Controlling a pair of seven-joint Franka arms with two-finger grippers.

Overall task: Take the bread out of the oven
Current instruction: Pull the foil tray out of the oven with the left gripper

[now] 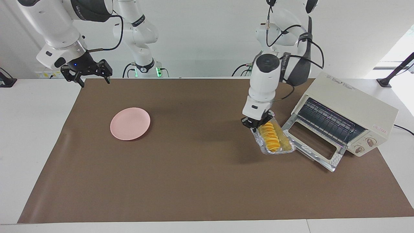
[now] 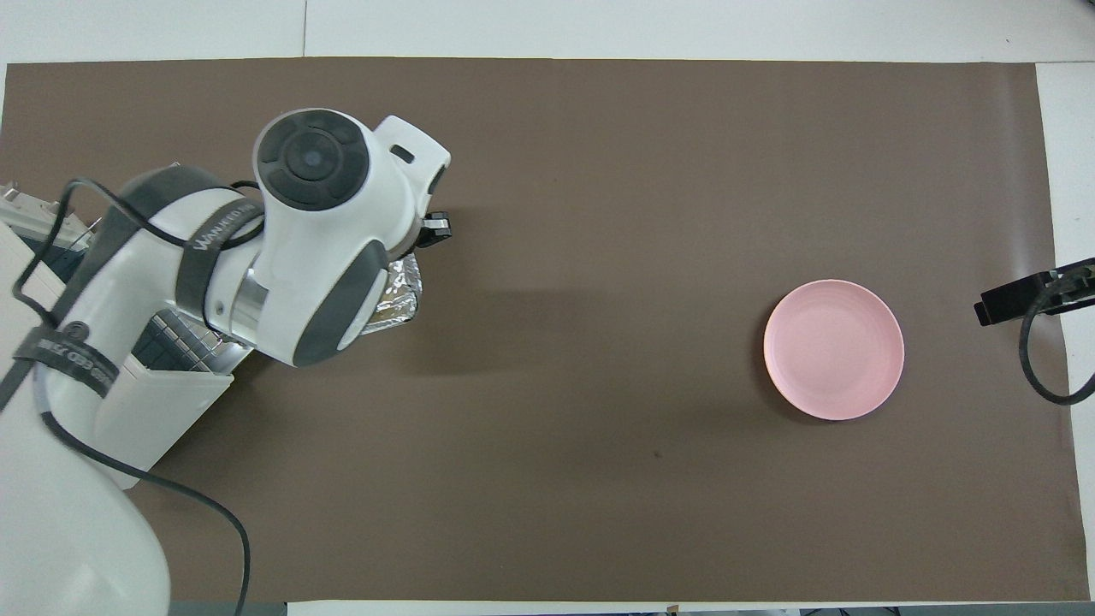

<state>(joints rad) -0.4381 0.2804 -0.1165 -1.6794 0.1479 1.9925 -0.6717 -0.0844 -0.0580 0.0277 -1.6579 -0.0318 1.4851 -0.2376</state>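
Lying in a crinkled silver foil tray point(image 1: 275, 142), the bread point(image 1: 271, 136) — a small golden-yellow loaf of ridged, slice-like segments — hung above the brown mat point(image 1: 200, 174) just beside the oven's lowered glass door point(image 1: 315, 147), already clear of the wire rack point(image 1: 326, 121). Its long axis ran away from the robots, roughly alongside the edge of the door. The left gripper point(image 1: 257, 123) was directly at the loaf's robot-side end, fingers pointing down at the rim of the tray and pinching the foil, though the overhead view hid them under the arm's wrist. By my judgement the coming move turned on that one relation: the loaf stretched straight out from under the gripper, so the lift was from one end, and thin foil would likely bend. The oven point(image 1: 349, 113) was a cream-white box with two round knobs, standing at the left arm's end of the table. The right gripper point(image 1: 86, 73) waited with fingers apart over the mat's edge, well apart from the smooth round pink plate point(image 1: 130, 123) — and much farther from the bread.
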